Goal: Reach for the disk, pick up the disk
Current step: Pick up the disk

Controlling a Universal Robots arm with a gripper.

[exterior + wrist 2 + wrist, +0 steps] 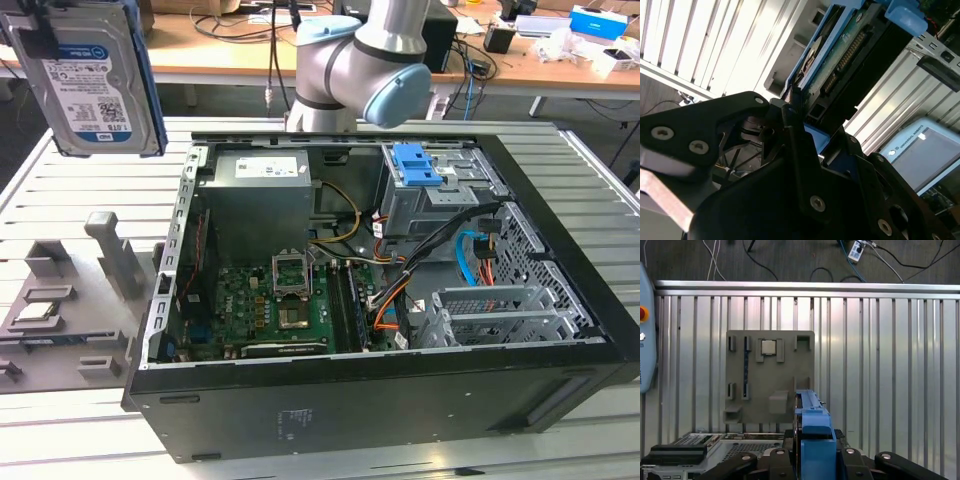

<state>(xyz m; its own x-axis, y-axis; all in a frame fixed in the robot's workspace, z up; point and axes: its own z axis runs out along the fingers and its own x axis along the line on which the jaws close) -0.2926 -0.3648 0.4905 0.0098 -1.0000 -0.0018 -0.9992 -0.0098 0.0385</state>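
disk (90, 80), flat silver-metal hard drive with blue plastic rails: where?
— Airborne, outside the open black metal computer case (380, 400), to the exterior view's left of it. Black gripper (813, 455) clamped on its broad flat faces.

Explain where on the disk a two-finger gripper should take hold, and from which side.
Probably across its thin body, one pad on each broad flat face near a short end, coming in edge-on. The disk is a flat slab, so its faces give parallel surfaces; the gripper is shut on it that way in the second wrist view.
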